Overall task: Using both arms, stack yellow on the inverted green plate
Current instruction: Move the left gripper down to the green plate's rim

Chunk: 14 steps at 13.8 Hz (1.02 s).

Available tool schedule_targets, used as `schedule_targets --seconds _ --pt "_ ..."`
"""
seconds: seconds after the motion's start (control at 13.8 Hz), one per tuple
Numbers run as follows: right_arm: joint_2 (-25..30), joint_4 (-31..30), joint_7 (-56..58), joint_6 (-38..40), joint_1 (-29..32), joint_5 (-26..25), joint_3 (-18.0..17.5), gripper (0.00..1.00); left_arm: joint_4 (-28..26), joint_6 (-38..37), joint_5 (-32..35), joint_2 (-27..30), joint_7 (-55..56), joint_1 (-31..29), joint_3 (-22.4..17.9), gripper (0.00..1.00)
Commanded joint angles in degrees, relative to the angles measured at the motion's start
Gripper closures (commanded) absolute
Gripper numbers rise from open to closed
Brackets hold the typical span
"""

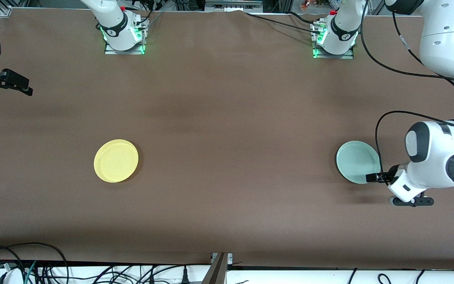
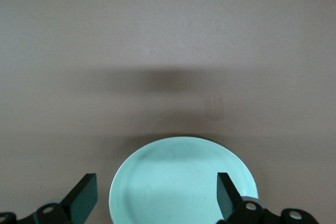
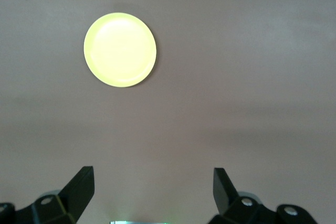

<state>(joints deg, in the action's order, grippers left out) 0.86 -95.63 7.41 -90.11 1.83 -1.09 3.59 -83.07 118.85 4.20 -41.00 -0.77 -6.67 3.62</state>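
Two white robot arms share a wide brown table (image 1: 227,118), and we start with the table itself, which fills almost the whole front view, with the two arm bases standing along its top edge.

We see the left arm bent low over its own end of the table. Its bulky white and black wrist hangs just beside the green plate (image 1: 358,161), on the side toward the table's end. The left gripper (image 1: 373,177) reaches in at the plate's rim, at the part nearer the front camera. In the left wrist view this gripper (image 2: 157,195) is spread wide, one black finger (image 2: 84,195) off the plate and the other finger (image 2: 227,195) over its rim, with the pale mint plate (image 2: 178,182) lying between them. We cannot tell whether the fingers touch the plate.

We see the right gripper (image 1: 12,83) at the right arm's end of the table, up in the air at the view's edge. Its own wrist view shows the gripper (image 3: 152,190) spread wide and holding nothing.

We find the yellow plate (image 1: 116,160) flat on the table toward the right arm's end, well apart from the green plate. In the right wrist view the yellow plate (image 3: 119,50) lies well away from the fingers.
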Motion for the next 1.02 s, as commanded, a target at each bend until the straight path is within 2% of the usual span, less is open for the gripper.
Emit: schedule_targets --seconds 0.0,0.15,0.44,0.73,0.94 --pt "-0.1 1.1 0.9 4.3 0.5 -0.6 -0.2 0.00 -5.0 5.4 1.2 1.2 -5.3 -2.4 0.4 0.00" --pt "0.1 1.1 0.8 7.7 0.5 -0.5 -0.2 0.00 -5.2 5.5 0.9 1.1 -7.0 -2.9 0.4 0.00" --pt "-0.2 1.1 0.8 5.8 0.5 0.2 -0.1 0.00 -6.2 6.3 -0.5 0.2 -11.1 -6.4 1.2 0.00" --pt "-0.4 1.1 0.7 2.7 0.5 0.4 -0.2 0.00 -7.1 6.7 -12.2 -1.5 -21.1 -10.1 1.1 0.00" --pt "-0.6 1.1 0.7 -1.0 0.1 0.3 -0.3 0.00 -8.8 6.7 -13.0 -1.6 -22.2 -11.7 1.2 0.00"
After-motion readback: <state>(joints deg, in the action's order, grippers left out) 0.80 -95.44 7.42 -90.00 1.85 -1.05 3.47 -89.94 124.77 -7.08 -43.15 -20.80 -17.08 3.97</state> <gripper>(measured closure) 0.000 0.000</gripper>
